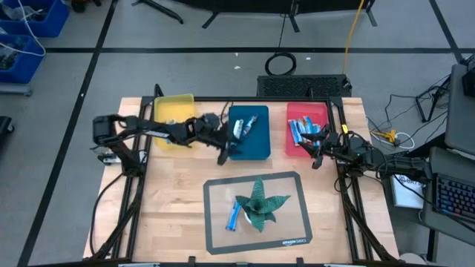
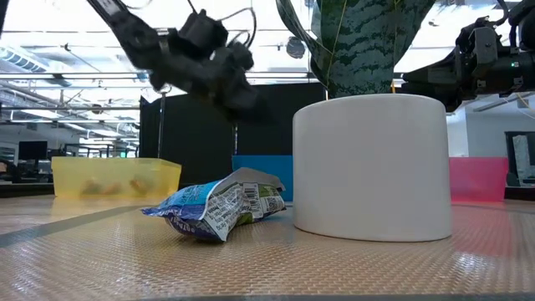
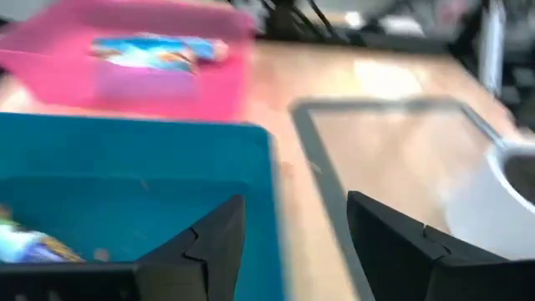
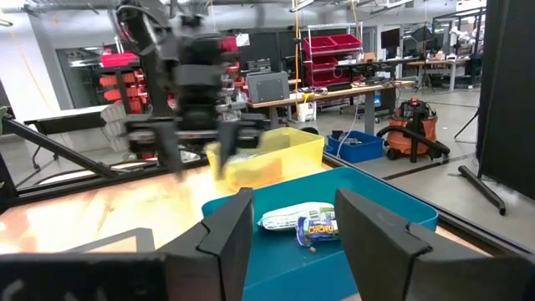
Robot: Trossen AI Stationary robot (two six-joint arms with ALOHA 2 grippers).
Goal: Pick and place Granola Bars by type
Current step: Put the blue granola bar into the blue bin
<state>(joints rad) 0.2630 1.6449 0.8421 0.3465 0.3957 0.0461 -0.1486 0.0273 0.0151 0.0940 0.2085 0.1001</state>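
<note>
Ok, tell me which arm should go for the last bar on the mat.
Left, probably. The left hand is open and empty at the blue tray's near-left corner, well away from the blue bar lying left of the plant pot. The right hand sits by the red tray, with the plant between it and the bar.

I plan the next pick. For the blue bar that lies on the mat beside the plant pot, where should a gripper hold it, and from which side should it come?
Grip the blue bar across its narrow middle, coming straight down from above. It lies flat on the mat, its long axis running toward the trays. The white pot and leaves crowd its right side, so a sideways approach looks risky. The crinkled wrapper ends would likely slip.
</note>
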